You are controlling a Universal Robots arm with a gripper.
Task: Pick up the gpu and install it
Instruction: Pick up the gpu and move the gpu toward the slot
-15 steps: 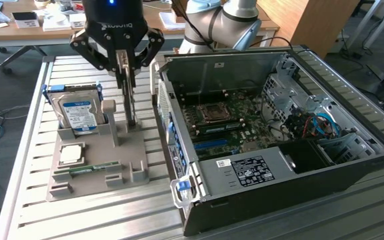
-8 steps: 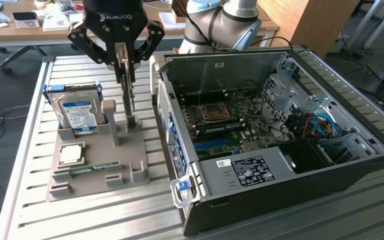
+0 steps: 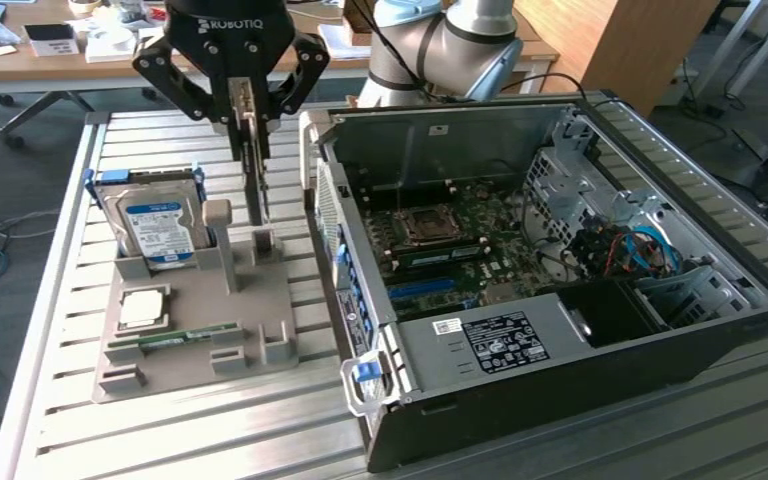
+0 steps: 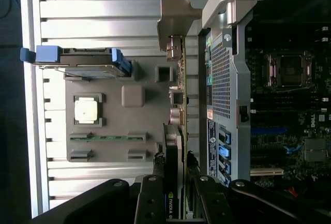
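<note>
Fingers (image 3: 301, 72) vert. — narrow pinch

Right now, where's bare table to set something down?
Free: table slats in front of the grey tray, nearest the exterior camera; slats behind the hard drive. Crowded: between tray and PC case, where the gripper holds the gpu.

Green gpu (image 4: 183, 87) (silver bracket (image 4: 176, 12)).

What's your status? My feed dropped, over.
Gripper shut on gpu, card on edge. Gpu over gray holder, beside open PC case. Nothing seen blocking.
</note>
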